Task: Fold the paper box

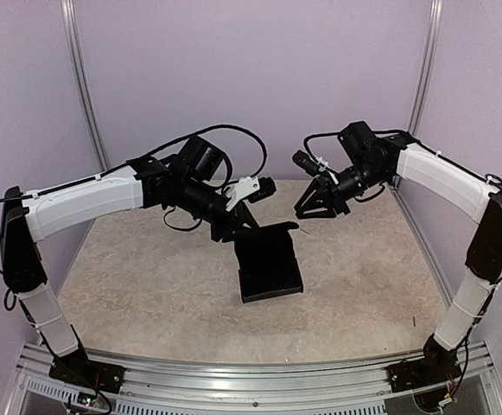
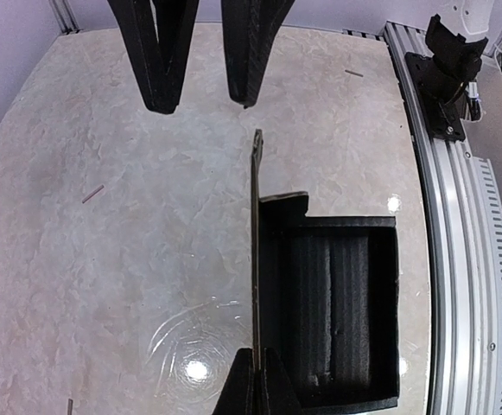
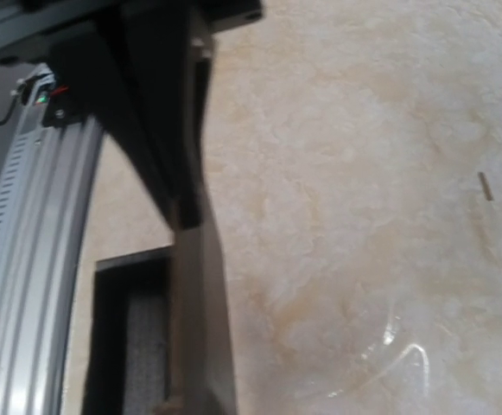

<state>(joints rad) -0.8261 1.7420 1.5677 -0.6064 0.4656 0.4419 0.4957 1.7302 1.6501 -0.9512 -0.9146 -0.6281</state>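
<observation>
Black cardboard pieces: how many are counted?
— One paper box (image 1: 270, 266) is seen, laid open near the middle of the beige marbled table (image 1: 147, 277), with one flap (image 2: 256, 216) raised upright at its far side.
And the arms?
— Two are counted. The left arm (image 1: 86, 203) is stretched from the near left corner toward the centre, wrist tipped down. The left gripper (image 1: 238, 228) is clamped on that thin flap, fingers pressed together over its edge.
And the other one?
— The right arm (image 1: 445, 177) is bent high at the right side, forearm reached leftward. The right gripper (image 1: 318, 211) is held above the table, to the far right of the box and apart from it, its fingers parted with nothing between them.
</observation>
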